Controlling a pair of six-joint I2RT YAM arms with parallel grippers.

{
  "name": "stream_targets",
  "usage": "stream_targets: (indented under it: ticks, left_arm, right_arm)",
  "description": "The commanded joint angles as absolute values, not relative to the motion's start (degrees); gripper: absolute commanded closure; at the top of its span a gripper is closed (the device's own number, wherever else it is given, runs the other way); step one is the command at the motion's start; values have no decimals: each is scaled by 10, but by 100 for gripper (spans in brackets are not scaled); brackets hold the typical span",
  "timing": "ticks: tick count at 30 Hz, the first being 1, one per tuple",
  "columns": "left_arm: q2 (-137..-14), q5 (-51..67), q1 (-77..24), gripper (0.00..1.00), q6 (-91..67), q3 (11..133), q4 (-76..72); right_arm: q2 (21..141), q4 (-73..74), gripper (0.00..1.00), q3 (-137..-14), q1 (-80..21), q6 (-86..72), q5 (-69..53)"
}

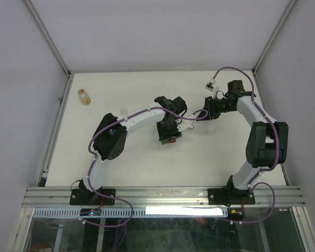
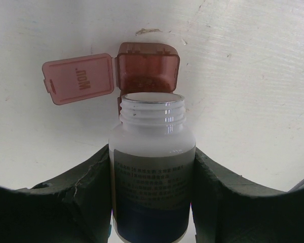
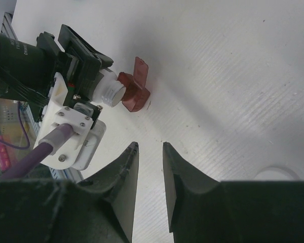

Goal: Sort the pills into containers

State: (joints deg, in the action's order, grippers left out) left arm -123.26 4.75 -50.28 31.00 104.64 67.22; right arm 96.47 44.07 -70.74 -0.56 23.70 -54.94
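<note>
One bottle mouth lined up on one open red box

Left gripper (image 2: pixel 152 157): clamped on uncapped white cylindrical plastic bottle (image 2: pixel 152 126), grip at the labelled body. Label print too blurred to read.

Directly ahead of the threaded mouth, on the white table (image 2: pixel 253 76): tiny dark red translucent plastic container (image 2: pixel 147 68), just beyond the rim; touching or a hair apart, cannot tell. Bottle's long axis pointed straight at the uncovered compartment. Hinged lid (image 2: pixel 78 78) folded out flat to the left in the wrist view, embossed "Mon.", seen upside down.

Right gripper (image 3: pixel 149 152): jaws narrow, nothing between them, standing off to one side of the container and well apart from it. Left arm clearly the nearer.

Judged next: tipping the bottle to drop pills into that compartment. No pills visible.
</note>
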Motion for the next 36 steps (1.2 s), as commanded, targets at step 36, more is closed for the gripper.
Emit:
stream_targets:
  ticks: [36]
  left_arm:
    - [-1221, 42, -506, 100, 298, 1056, 657]
  right_arm:
    - [941, 441, 71, -723, -2, 242, -560]
